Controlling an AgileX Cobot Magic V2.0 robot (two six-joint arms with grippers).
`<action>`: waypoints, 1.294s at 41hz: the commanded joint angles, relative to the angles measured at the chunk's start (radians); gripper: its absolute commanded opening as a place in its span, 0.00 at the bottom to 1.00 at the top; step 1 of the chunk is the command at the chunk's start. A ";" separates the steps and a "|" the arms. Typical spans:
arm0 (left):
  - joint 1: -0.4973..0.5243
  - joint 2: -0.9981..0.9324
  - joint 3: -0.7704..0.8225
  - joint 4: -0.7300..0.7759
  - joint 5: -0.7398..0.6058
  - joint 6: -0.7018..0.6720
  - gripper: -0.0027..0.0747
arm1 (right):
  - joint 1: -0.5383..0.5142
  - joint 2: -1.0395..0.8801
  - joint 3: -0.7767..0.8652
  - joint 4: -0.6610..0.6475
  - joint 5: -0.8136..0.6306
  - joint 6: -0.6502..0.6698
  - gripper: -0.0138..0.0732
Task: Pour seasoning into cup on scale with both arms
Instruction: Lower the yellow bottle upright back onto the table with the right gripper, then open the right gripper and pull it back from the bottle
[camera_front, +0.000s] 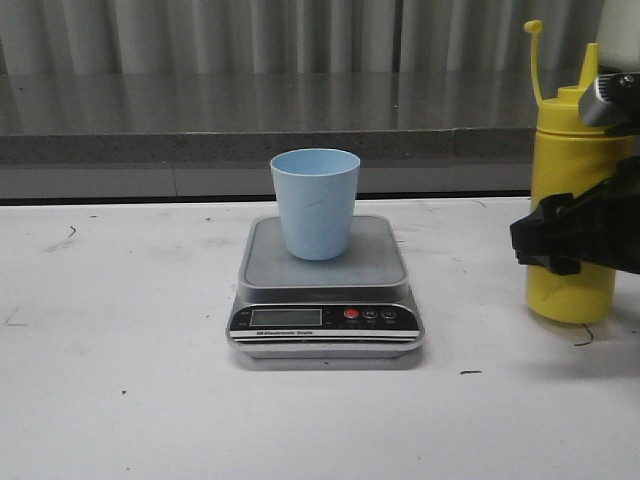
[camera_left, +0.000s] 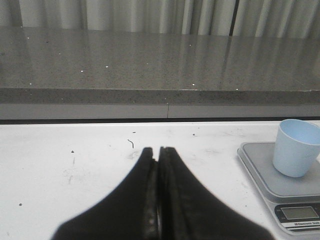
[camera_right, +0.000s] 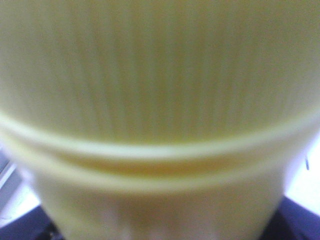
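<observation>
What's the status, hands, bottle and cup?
Left hand shut, empty, parked left of the scale. Right hand at the yellow bottle, grip unclear. Cup upright on scale. Path between looks open.

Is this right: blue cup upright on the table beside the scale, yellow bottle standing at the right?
Not quite. The cup stands upright on the scale platform itself, not on the table beside it, as the front view shows. The yellow bottle does stand at the right.
</observation>
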 joint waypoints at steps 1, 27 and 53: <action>0.000 0.009 -0.025 -0.010 -0.080 -0.006 0.01 | -0.006 -0.023 0.006 0.024 -0.190 0.003 0.54; 0.000 0.009 -0.025 -0.010 -0.080 -0.006 0.01 | -0.006 0.029 0.009 0.024 -0.236 0.004 0.89; 0.000 0.009 -0.025 -0.010 -0.080 -0.006 0.01 | -0.006 0.022 0.237 0.072 -0.454 0.004 0.92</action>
